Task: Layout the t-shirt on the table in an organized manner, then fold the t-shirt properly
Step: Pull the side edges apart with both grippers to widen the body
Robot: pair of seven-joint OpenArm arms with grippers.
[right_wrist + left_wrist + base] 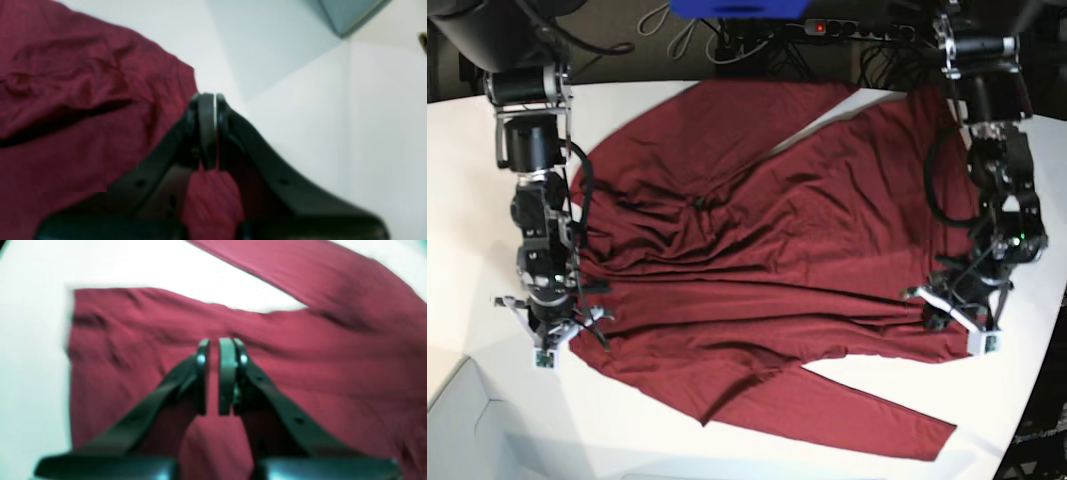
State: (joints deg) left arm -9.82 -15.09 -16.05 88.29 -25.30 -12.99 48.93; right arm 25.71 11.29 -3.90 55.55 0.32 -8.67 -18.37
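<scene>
surface: white table point(467, 260), curved edge
lying on it: maroon t-shirt point(757, 250), spread wide and wrinkled, sleeves out

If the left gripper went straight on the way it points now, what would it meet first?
Most likely the t-shirt: the left gripper points down at the maroon fabric spread right ahead of it, with the white table showing only off to the side. How near it hovers is unclear.

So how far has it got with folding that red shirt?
Laying out looks mostly done: the t-shirt is spread across the table, though wrinkled. The right end effector is shut and empty above its edge; the left end effector sits over the fabric, nearly closed. No fold is made yet.
</scene>
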